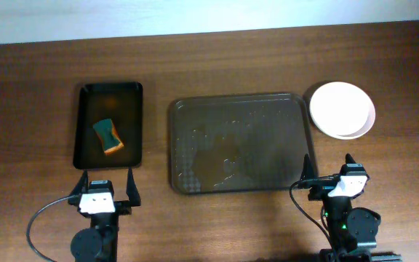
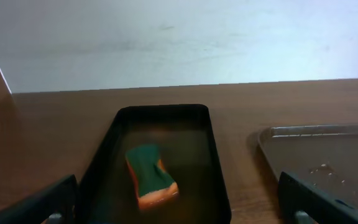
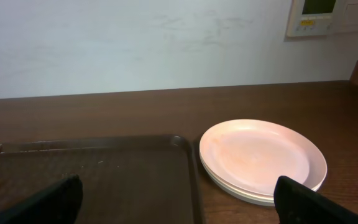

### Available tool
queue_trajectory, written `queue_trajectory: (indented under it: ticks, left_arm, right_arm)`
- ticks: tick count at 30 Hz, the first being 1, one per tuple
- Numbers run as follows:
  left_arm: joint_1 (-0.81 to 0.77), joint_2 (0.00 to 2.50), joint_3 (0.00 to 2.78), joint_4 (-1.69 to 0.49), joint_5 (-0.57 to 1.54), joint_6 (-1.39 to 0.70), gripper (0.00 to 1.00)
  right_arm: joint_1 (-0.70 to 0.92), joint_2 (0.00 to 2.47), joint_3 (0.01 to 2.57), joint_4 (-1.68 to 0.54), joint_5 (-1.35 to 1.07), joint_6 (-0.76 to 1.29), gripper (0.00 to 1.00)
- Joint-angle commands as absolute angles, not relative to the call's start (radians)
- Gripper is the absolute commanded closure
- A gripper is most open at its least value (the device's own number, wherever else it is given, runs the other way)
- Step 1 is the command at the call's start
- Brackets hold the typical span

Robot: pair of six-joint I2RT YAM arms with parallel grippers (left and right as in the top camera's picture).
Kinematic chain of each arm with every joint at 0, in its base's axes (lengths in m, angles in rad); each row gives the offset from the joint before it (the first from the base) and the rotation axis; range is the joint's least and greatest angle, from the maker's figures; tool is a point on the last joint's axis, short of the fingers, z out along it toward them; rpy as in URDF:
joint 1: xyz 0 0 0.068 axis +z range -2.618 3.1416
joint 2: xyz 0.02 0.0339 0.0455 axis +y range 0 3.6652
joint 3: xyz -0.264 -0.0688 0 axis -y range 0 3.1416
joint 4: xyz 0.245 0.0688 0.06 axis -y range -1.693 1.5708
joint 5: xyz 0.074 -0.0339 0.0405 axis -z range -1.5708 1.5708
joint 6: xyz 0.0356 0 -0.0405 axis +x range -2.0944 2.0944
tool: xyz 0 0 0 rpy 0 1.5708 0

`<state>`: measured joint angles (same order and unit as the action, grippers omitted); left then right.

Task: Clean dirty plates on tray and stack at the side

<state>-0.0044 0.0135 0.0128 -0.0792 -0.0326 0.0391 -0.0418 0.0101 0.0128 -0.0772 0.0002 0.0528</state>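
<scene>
Two stacked pale plates (image 1: 342,109) sit directly on the brown wooden desk (image 1: 20,109), just beside the far right corner of a large dark serving tray (image 1: 268,116). In the right wrist view the top plate looks clean and smooth, with the rim of at least one more plate showing beneath it. No plates are on the large tray, which lies in the middle of the desk. Its surface shows wet smears and a few small crumbs, mostly on its left and middle parts.

To the left, apart from the large tray, is a smaller black tray (image 1: 111,85), set lengthwise. A green and orange sponge (image 1: 108,135) lies inside it, near the centre, resting in what appears to be shallow liquid.

At the near edge of the desk, the left gripper (image 1: 108,180) is released, its two fingers spread wide and holding nothing, just short of the black tray's near end. The right gripper (image 1: 329,164) is also released and empty, at the near right corner of the large tray, with the plates beyond it.
</scene>
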Motion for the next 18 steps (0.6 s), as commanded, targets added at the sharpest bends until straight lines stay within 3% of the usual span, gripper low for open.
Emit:
queue_trajectory:
  ticks: [1, 18]
  left_arm:
    - [-0.005, 0.005, 0.009, -0.087, -0.007, 0.092, 0.0]
    - [-0.005, 0.005, 0.009, -0.084, -0.014, 0.092, 0.0]
  right_arm:
    - [-0.047, 0.003, 0.006, -0.082, 0.009, 0.056, 0.02]
    - [-0.047, 0.003, 0.006, -0.082, 0.009, 0.056, 0.02]
